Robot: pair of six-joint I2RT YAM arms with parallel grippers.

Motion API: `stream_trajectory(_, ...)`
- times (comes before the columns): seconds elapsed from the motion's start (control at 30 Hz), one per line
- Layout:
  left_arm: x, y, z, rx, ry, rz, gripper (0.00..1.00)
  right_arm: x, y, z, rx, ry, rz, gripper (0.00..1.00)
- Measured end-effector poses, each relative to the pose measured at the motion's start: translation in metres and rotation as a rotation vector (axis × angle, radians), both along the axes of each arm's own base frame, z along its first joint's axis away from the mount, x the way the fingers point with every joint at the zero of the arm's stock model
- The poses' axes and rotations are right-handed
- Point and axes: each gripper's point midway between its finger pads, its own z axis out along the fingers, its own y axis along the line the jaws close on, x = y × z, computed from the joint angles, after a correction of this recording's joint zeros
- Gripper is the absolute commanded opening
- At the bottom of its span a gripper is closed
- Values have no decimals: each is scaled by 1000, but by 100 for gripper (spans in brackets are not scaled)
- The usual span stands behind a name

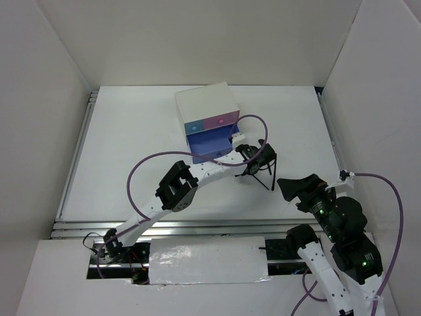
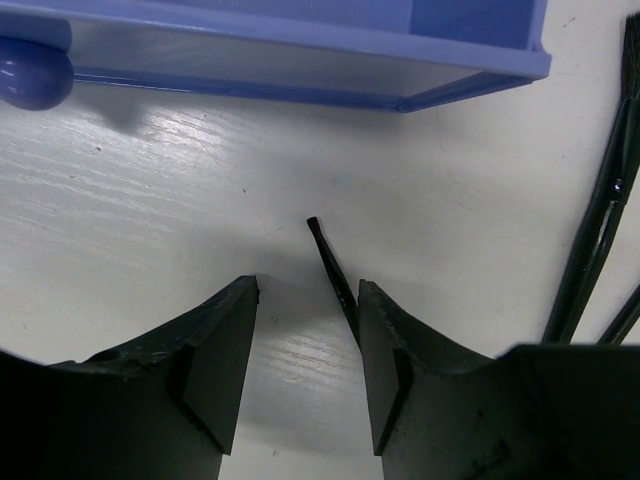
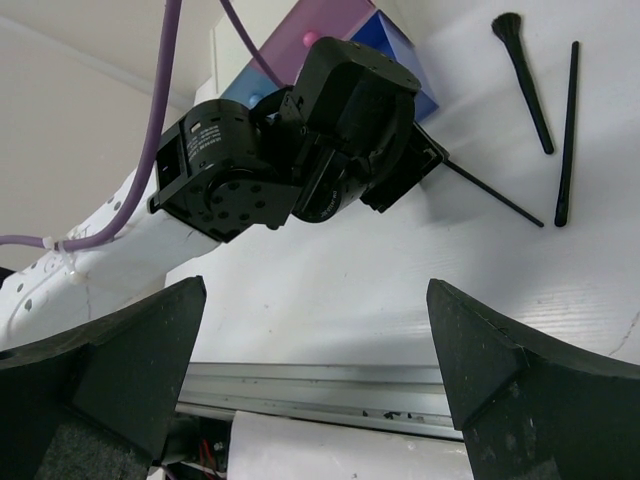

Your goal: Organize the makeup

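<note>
My left gripper (image 1: 248, 159) (image 2: 308, 290) hangs low over the table, just in front of the pulled-out blue drawer (image 2: 300, 60). Its jaws stand open around a thin black brush (image 2: 333, 275) that lies on the table, close against the right finger (image 2: 385, 360). Two more black brushes (image 2: 600, 220) lie to its right; they also show in the top view (image 1: 270, 168) and in the right wrist view (image 3: 527, 85). My right gripper (image 1: 291, 187) (image 3: 315, 300) is open and empty over the near table. The compact, jar, pencils and tube are out of view.
The white box (image 1: 202, 104) with pink and blue drawer fronts stands at the back centre, its lower blue drawer (image 1: 212, 141) pulled out. The drawer's knob (image 2: 35, 75) is at my left wrist view's upper left. A metal rail (image 3: 330, 385) runs along the near table edge.
</note>
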Motion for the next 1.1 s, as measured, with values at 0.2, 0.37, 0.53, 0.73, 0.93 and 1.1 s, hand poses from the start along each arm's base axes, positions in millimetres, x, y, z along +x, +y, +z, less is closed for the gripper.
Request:
stream_trajectory(0.2,2,0,-2,6,-4,1,50,-3,0,2,7,-16,8,100)
stream_trajectory(0.37,5,-1,-2,12,-17,5,40,-6,2,4,13,-27,18,100)
stream_trajectory(0.53,5,1,-5,20,-21,9,32,-8,1,6,18,-40,21,100)
stream_trajectory(0.73,6,3,-6,21,-38,17,21,-11,1,10,25,-55,23,100)
stream_trajectory(0.93,6,5,-6,-3,-49,33,7,-13,0,12,35,-69,22,100)
stream_trajectory(1.1,6,6,-5,-26,-63,29,0,-14,0,13,39,-72,22,100)
